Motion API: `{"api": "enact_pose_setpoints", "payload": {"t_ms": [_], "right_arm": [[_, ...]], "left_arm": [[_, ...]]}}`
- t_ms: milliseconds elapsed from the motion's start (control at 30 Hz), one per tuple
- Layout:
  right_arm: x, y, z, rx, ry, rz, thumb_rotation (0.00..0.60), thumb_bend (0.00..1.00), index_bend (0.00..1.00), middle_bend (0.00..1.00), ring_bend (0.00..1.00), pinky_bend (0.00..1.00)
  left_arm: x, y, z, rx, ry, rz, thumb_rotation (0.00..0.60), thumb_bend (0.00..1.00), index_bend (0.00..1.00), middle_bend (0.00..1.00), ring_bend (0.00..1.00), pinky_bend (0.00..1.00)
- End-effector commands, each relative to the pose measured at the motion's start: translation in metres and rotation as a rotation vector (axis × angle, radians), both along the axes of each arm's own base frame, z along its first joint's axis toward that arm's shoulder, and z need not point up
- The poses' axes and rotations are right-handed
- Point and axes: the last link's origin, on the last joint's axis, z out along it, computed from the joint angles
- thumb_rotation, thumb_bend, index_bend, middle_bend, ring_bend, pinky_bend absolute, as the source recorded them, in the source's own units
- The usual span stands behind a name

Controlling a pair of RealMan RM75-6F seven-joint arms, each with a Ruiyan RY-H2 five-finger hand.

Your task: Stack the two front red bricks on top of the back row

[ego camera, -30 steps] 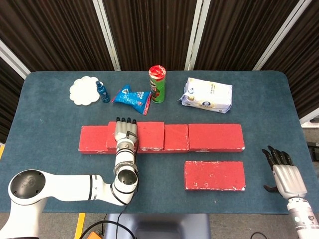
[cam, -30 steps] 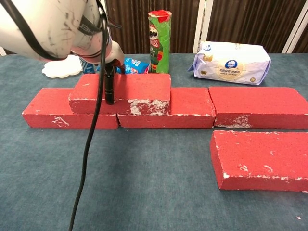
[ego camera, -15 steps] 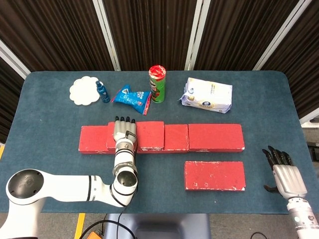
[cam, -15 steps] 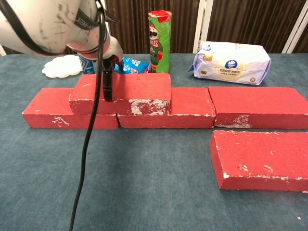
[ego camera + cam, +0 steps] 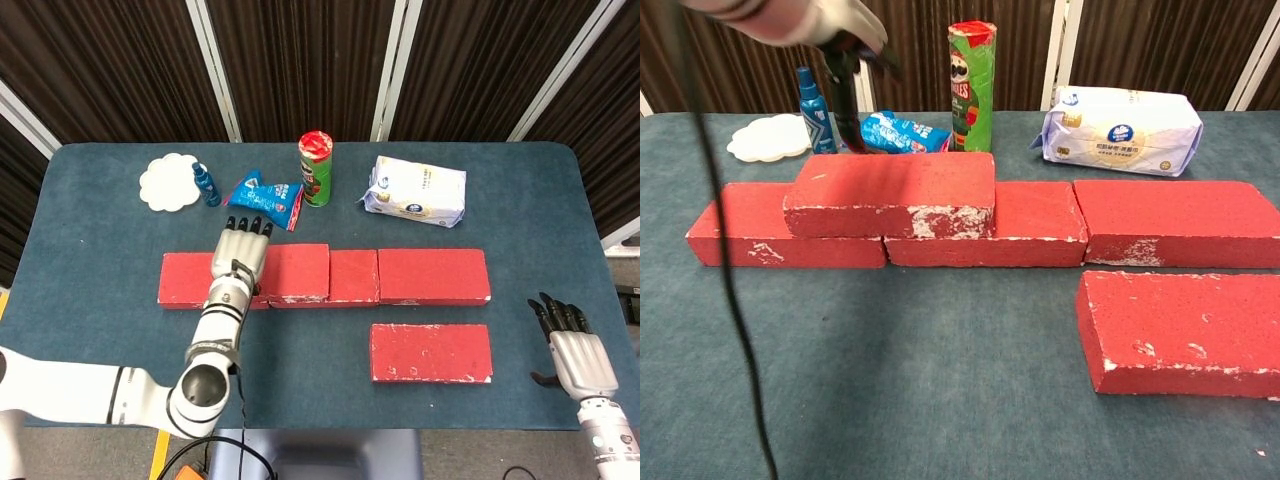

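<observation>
We are logging one rectangular red brick [image 5: 890,192] lying stacked across the joint of the back row of red bricks [image 5: 1180,222] on the blue-grey cloth worktop [image 5: 110,330]. A second flat red brick [image 5: 431,352] is lying alone in front, apart from the row. We are seeing our left robot hand [image 5: 238,255] hovering over the stacked brick, fingers extended, holding nothing. Our right robot hand [image 5: 570,350] is resting open near the worktop's right edge.
</observation>
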Motion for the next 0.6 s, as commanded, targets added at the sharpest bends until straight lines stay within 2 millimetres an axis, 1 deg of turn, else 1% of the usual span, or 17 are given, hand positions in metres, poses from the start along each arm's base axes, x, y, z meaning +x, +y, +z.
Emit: {"api": "enact_pose_setpoints", "payload": {"t_ms": [33, 67, 133, 167, 233, 267, 300, 367, 467, 533, 600], "right_arm": [[0.001, 0.001, 0.002, -0.004, -0.007, 0.001, 0.6, 0.0, 0.11, 0.08, 0.09, 0.0], [0.001, 0.001, 0.003, -0.011, -0.007, 0.001, 0.6, 0.0, 0.11, 0.08, 0.09, 0.0], [0.001, 0.002, 0.004, -0.015, -0.008, 0.001, 0.6, 0.0, 0.11, 0.08, 0.09, 0.0], [0.001, 0.002, 0.005, -0.016, -0.01, 0.001, 0.6, 0.0, 0.11, 0.08, 0.09, 0.0], [0.0, 0.002, 0.005, -0.018, -0.007, 0.001, 0.6, 0.0, 0.11, 0.08, 0.09, 0.0], [0.0, 0.001, 0.004, -0.018, -0.006, 0.0, 0.6, 0.0, 0.11, 0.08, 0.09, 0.0], [-0.001, 0.001, 0.004, -0.018, -0.005, -0.002, 0.6, 0.0, 0.11, 0.08, 0.09, 0.0], [-0.001, 0.0, 0.004, -0.021, -0.004, -0.005, 0.6, 0.0, 0.11, 0.08, 0.09, 0.0], [0.0, -0.001, 0.003, -0.027, 0.005, 0.0, 0.6, 0.0, 0.11, 0.08, 0.09, 0.0], [0.0, 0.0, 0.002, -0.023, 0.011, 0.005, 0.6, 0.0, 0.11, 0.08, 0.09, 0.0], [0.001, 0.0, 0.0, -0.024, 0.018, 0.017, 0.6, 0.0, 0.11, 0.08, 0.09, 0.0]], "left_arm": [[-0.052, -0.017, 0.05, 0.075, -0.076, -0.111, 0.6, 0.21, 0.0, 0.0, 0.0, 0.02], [-0.072, -0.022, 0.063, 0.105, -0.084, -0.103, 0.6, 0.21, 0.0, 0.0, 0.0, 0.02], [-0.098, -0.03, 0.082, 0.148, -0.112, -0.095, 0.6, 0.21, 0.0, 0.0, 0.0, 0.01], [-0.115, -0.035, 0.097, 0.187, -0.135, -0.089, 0.6, 0.21, 0.0, 0.0, 0.0, 0.01], [-0.142, -0.045, 0.117, 0.253, -0.174, -0.077, 0.6, 0.21, 0.0, 0.0, 0.0, 0.01], [-0.159, -0.053, 0.128, 0.296, -0.201, -0.073, 0.6, 0.21, 0.0, 0.0, 0.0, 0.01], [-0.171, -0.06, 0.135, 0.318, -0.209, -0.078, 0.6, 0.21, 0.0, 0.0, 0.0, 0.02], [-0.199, -0.08, 0.143, 0.336, -0.19, -0.097, 0.6, 0.21, 0.0, 0.0, 0.0, 0.02], [-0.233, -0.11, 0.144, 0.324, -0.088, -0.126, 0.6, 0.21, 0.0, 0.0, 0.0, 0.03], [-0.247, -0.126, 0.141, 0.321, -0.031, -0.145, 0.6, 0.22, 0.0, 0.0, 0.0, 0.03], [-0.262, -0.143, 0.138, 0.35, -0.014, -0.151, 0.6, 0.22, 0.0, 0.0, 0.0, 0.02]]}}
